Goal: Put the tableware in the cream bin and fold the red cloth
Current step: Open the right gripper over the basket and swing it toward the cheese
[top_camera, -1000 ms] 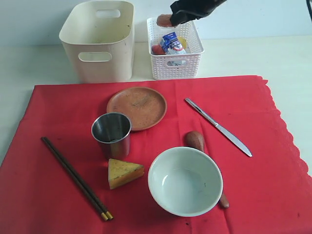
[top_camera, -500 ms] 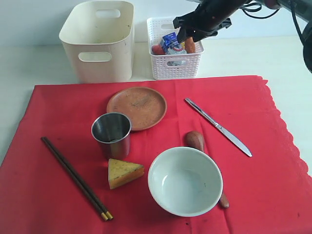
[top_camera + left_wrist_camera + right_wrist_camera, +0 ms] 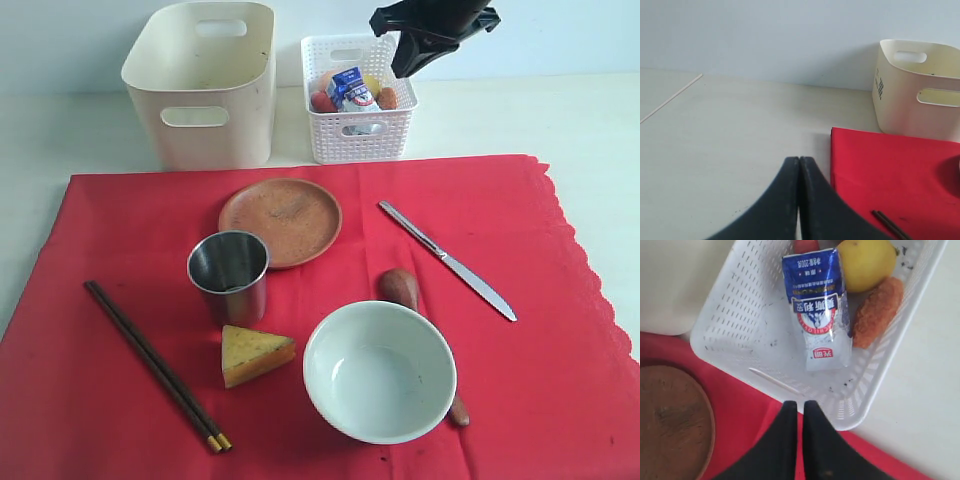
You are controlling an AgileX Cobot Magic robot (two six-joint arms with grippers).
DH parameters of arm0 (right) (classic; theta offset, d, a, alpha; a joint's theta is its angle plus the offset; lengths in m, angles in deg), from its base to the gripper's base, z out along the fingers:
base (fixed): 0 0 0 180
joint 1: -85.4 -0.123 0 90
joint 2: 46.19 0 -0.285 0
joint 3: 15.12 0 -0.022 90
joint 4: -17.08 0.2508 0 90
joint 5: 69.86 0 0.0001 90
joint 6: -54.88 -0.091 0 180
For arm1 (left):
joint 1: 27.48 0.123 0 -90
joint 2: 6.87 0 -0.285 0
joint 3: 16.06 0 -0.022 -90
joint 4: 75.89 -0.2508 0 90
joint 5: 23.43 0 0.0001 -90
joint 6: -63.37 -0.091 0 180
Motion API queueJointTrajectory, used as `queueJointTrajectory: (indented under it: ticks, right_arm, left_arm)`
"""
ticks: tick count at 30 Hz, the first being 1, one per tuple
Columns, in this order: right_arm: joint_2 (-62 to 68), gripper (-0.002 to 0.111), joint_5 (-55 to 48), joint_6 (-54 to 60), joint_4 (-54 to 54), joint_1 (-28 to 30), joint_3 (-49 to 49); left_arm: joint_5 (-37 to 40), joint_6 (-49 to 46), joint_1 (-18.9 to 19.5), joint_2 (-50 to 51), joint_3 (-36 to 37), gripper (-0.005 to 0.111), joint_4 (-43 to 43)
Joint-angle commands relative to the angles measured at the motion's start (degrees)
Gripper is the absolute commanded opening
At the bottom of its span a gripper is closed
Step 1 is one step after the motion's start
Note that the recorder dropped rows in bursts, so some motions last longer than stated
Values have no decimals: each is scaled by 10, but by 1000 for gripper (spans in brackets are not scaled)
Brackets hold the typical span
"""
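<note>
The red cloth lies spread flat on the table. On it are the brown plate, steel cup, pale bowl, knife, wooden spoon partly under the bowl, and dark chopsticks. The cream bin stands behind the cloth at the left. My right gripper hovers above the white basket's right side, shut and empty. My left gripper is shut and empty over bare table beside the cloth's edge; it is outside the exterior view.
A white lattice basket beside the bin holds a milk carton, a lemon and a sausage. A cheese wedge lies on the cloth between cup and bowl.
My right gripper let a sausage go into the white basket, then moved right while its jaws came together. Nothing on the cloth moved.
</note>
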Motion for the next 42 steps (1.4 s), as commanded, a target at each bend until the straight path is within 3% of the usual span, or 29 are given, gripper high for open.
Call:
queueJointTrajectory:
  ticks: [1, 6, 13, 17, 23, 29, 42]
  right_arm:
    - [-39, 1, -4, 1, 29, 0, 60]
    - [-149, 1, 101, 23, 12, 0, 215]
    - [-367, 1, 371, 75, 45, 0, 534]
    - [-475, 1, 525, 177, 175, 0, 722]
    - [-564, 1, 596, 401, 371, -28, 902]
    - [-582, 1, 592, 450, 410, -81, 975]
    - [-582, 1, 541, 451, 439, -81, 979]
  left_arm:
    - [-3, 0, 2, 2, 0, 1, 2]
    - [-3, 0, 2, 2, 0, 1, 2]
    - [-3, 0, 2, 2, 0, 1, 2]
    - [-3, 0, 2, 2, 0, 1, 2]
    - [-3, 0, 2, 2, 0, 1, 2]
    - [-3, 0, 2, 2, 0, 1, 2]
    - [-3, 0, 2, 2, 0, 1, 2]
